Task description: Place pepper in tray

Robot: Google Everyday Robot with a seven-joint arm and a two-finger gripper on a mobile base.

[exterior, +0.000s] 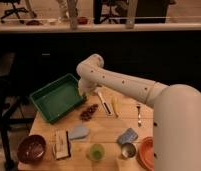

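Observation:
The green tray (50,101) lies at the table's back left, set at an angle. My gripper (83,94) hangs at the end of the white arm, right over the tray's near-right rim, and it is shut. I cannot make out the pepper; whether anything is held in the gripper does not show. The tray's floor looks bare where I can see it.
A dark reddish cluster (88,111) lies just right of the tray. A white utensil (103,101), a yellow stick (114,106) and a fork (139,114) lie behind. Along the front stand a dark red bowl (31,148), a packet (61,144), a pale green cup (96,151), a metal cup (127,150) and an orange bowl (146,153).

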